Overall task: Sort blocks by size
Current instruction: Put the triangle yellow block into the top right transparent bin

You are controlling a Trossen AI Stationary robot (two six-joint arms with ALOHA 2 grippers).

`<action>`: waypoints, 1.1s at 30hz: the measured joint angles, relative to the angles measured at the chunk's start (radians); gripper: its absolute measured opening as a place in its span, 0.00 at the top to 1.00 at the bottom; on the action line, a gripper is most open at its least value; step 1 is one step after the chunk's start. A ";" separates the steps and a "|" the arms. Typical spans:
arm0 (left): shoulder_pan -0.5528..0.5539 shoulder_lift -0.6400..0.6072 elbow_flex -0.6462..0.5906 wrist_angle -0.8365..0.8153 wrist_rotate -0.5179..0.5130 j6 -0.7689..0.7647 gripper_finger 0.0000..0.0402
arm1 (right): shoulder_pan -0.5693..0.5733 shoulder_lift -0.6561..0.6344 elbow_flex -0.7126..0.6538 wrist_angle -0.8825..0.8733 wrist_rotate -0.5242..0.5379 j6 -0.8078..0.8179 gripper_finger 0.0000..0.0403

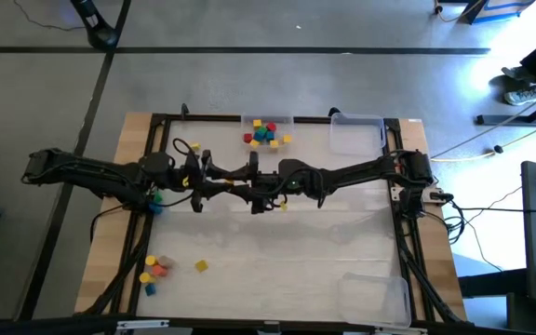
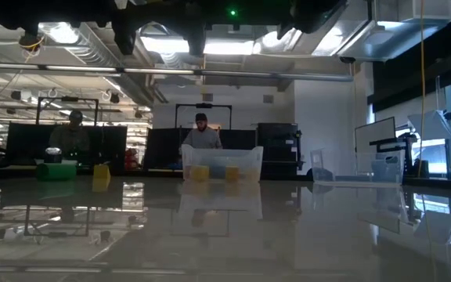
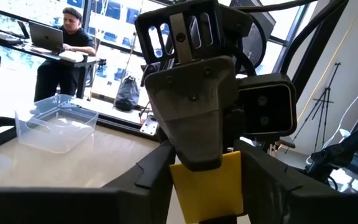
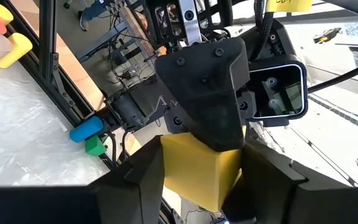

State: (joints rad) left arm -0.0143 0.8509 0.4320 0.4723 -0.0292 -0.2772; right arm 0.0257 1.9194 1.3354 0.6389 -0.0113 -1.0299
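Note:
Both arms meet over the middle of the table. My left gripper (image 1: pixel 226 181) and my right gripper (image 1: pixel 266 193) face each other tip to tip, both shut on one yellow block (image 3: pixel 207 186), which also shows in the right wrist view (image 4: pixel 197 171). It is held above the table. Several small blocks (image 1: pixel 266 132) lie in a clear tray at the far edge. Other blocks (image 1: pixel 154 268) lie loose at the near left, a yellow one (image 1: pixel 201 266) beside them. A blue and a green block (image 1: pixel 154 200) lie at the left. My left gripper pinches the yellow block's two opposite sides (image 3: pixel 178 186) between its two fingers, coming level from the table's left. The block is clear of the table. My right gripper has the same block by its other pair of faces (image 4: pixel 173 168). It comes level from the table's right, turned a quarter against the left gripper, whose finger (image 4: pixel 210 93) lies over the block's top.
An empty clear tray (image 1: pixel 356 132) stands at the far right and another (image 1: pixel 375 298) at the near right corner. A dark frame (image 1: pixel 156 119) runs round the table top. People sit at desks in the room beyond (image 2: pixel 202 133).

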 joint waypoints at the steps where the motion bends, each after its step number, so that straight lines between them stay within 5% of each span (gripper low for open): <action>1: 0.000 0.000 0.000 0.001 0.000 0.000 0.63 | 0.000 0.000 0.000 0.001 0.000 0.001 0.55; 13: 0.001 -0.004 0.000 -0.009 0.002 0.019 0.48 | 0.000 -0.004 0.003 0.006 0.036 0.002 0.55; 20: 0.032 -0.121 0.000 -0.147 -0.007 0.067 0.47 | 0.003 -0.007 0.003 -0.006 0.105 0.005 0.55; 33: 0.064 -0.316 0.000 -0.579 -0.317 0.047 0.47 | 0.013 -0.049 0.002 -0.194 0.349 0.010 0.55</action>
State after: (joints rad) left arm 0.0494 0.5345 0.4316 -0.1065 -0.3463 -0.2297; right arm 0.0391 1.8699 1.3369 0.4444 0.3376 -1.0197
